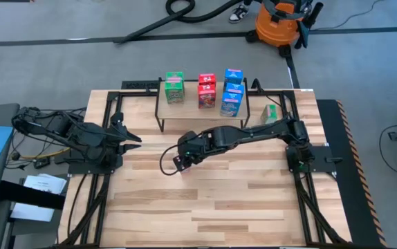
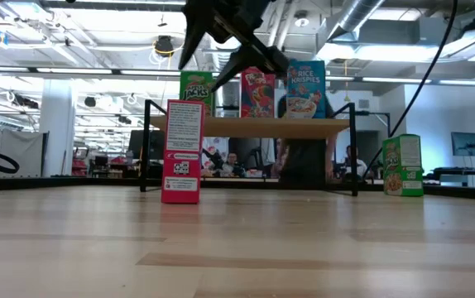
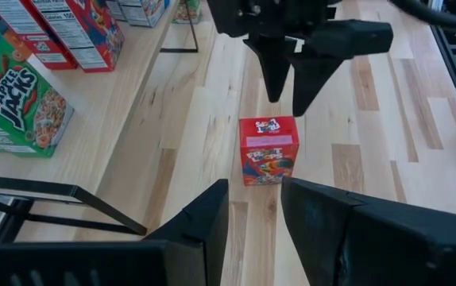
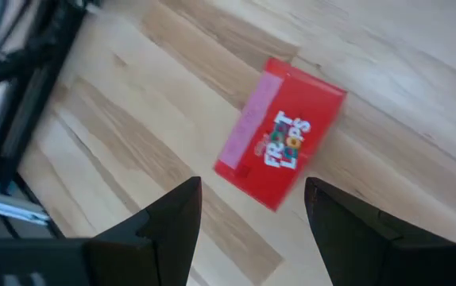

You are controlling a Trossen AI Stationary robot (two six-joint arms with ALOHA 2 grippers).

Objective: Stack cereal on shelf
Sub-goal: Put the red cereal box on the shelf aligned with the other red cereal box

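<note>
A red cereal box [image 3: 268, 149] stands upright on the table in front of the shelf [image 1: 193, 111], also seen in the low view [image 2: 181, 151]. My right gripper [image 3: 285, 79] hangs open just above the red box without touching it; in its own wrist view its fingers [image 4: 172, 226] frame the box [image 4: 280, 137]. Green [image 1: 174, 87], red [image 1: 207, 90] and blue [image 1: 232, 90] cereal boxes stand on the shelf top. Another green box [image 1: 270, 113] stands on the table right of the shelf. My left gripper [image 1: 133, 137] waits slightly open at the table's left.
The shelf's thin black legs [image 2: 147, 145] stand just behind the red box. Bare wooden tabletop [image 1: 219, 200] stretches toward the near edge. An orange vacuum [image 1: 278, 24] and black hose lie on the floor beyond the table. People sit in the room behind [image 2: 231, 161].
</note>
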